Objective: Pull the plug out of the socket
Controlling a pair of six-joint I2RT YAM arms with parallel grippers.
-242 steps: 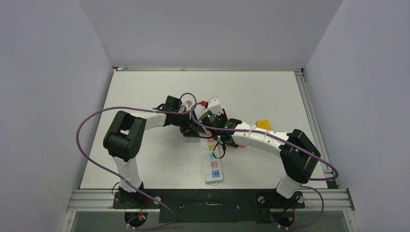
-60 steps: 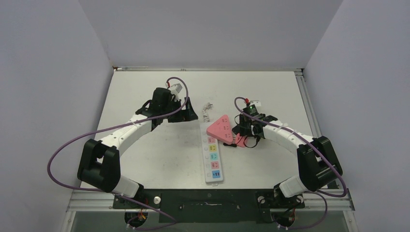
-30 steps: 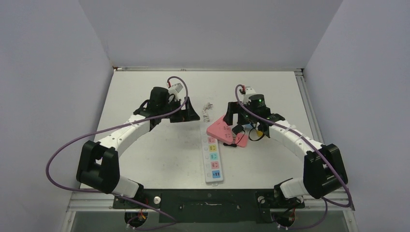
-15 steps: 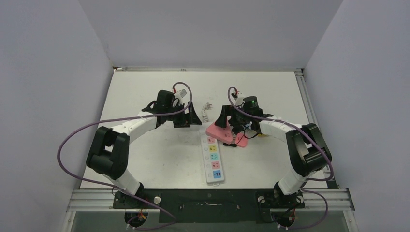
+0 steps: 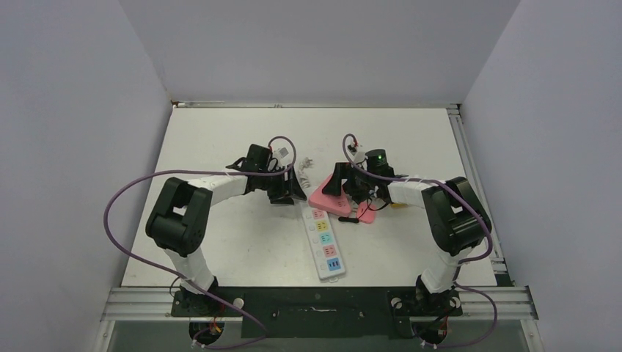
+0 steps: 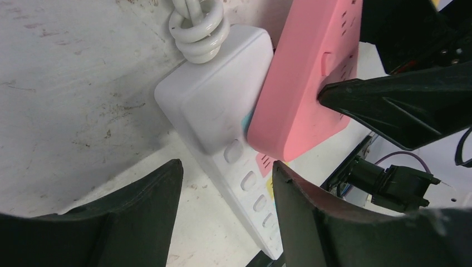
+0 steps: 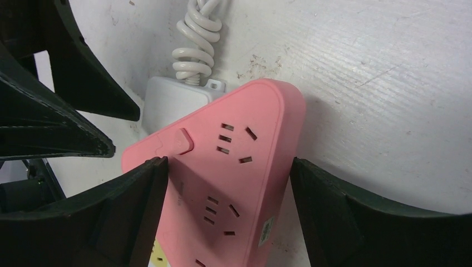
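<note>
The socket [image 5: 326, 246] is a long white strip with coloured outlets, lying lengthwise mid-table. The plug [image 5: 326, 199], a pink triangular block with its own slots, sits pushed into the strip's far end. In the left wrist view the plug [image 6: 303, 94] overlaps the socket's white end [image 6: 214, 111]. My left gripper [image 6: 227, 164] is open, low over the strip's left edge beside the plug. My right gripper [image 7: 228, 161] is open astride the plug [image 7: 239, 139]; its left finger [image 7: 139, 194] touches the plug's edge, the right one stands slightly off it.
The socket's short cord [image 5: 306, 167] lies coiled just beyond its far end, between the two grippers. A small pink piece [image 5: 367, 215] lies by the plug's right corner. A metal rail [image 5: 469, 169] runs along the table's right edge; walls close in three sides.
Both grippers are back at the strip's far end. The right one has come down astride the plug, both have opened wider, and the strip's near end has swung slightly right.
</note>
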